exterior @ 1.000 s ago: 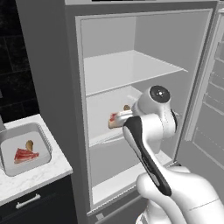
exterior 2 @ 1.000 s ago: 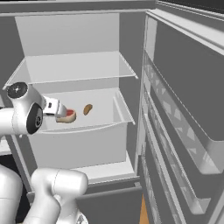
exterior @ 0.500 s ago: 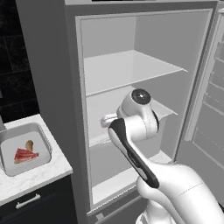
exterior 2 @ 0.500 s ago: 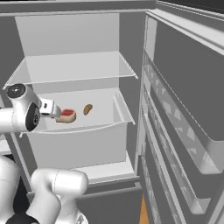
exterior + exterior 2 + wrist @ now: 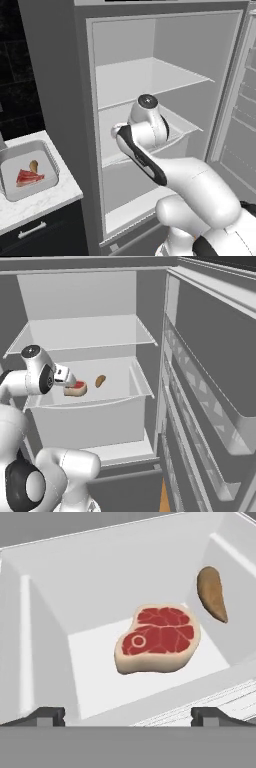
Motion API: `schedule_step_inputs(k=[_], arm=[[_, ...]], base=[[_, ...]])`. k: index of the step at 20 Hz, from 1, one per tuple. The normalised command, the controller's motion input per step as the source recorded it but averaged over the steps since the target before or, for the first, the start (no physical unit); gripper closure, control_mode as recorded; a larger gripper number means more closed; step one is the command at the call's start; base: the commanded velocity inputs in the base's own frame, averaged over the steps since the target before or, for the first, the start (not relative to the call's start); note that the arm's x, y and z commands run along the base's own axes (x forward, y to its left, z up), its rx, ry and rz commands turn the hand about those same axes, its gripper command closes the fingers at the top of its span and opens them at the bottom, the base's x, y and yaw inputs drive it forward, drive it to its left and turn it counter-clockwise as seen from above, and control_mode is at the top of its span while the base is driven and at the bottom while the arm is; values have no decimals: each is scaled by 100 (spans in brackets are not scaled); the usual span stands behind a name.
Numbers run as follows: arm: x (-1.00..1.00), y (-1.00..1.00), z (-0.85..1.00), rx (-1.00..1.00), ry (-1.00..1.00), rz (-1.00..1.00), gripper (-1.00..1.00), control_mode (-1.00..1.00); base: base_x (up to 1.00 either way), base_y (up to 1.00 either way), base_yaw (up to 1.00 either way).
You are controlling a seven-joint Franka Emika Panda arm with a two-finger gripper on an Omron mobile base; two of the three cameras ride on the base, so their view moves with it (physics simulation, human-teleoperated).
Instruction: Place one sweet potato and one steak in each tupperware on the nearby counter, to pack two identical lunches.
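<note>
A raw red steak [image 5: 157,639] with a pale fat edge lies flat on the floor of a white fridge drawer [image 5: 95,682]. To its right, an orange-brown sweet potato [image 5: 212,594] leans against the drawer wall. My gripper [image 5: 129,716] hovers open just inside the drawer's near rim, pointing at the steak, with nothing between its fingertips [image 5: 47,716]. From the right base view, the gripper [image 5: 69,379] is at the steak [image 5: 76,389], with the sweet potato [image 5: 100,380] beyond. On the counter [image 5: 47,200] a grey tupperware [image 5: 50,160] holds another steak [image 5: 29,177] and sweet potato [image 5: 33,165].
The fridge stands open, with a bare shelf [image 5: 150,80] above the drawer and its door [image 5: 210,381] swung wide to the right, carrying rows of door bins. My arm [image 5: 145,160] crosses the front of the drawer. Black cabinet fronts [image 5: 35,230] sit below the counter.
The arm's wrist has swung left and in toward the drawer, bringing the hand closer to the steak. The steak and sweet potato have not moved. The jaws have stayed open.
</note>
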Motion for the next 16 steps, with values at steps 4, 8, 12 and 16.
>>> schedule_step_inputs(k=[4,8,12,16], arm=[[20,0,-60,0,0,-16,-100,-100],[22,0,-68,0,0,-16,-100,-100],[23,0,-11,0,0,-9,-100,-100],[19,0,0,0,-1,-9,-100,-100]], base=[[0,0,0],[0,0,0],[0,0,0],[0,0,0]])
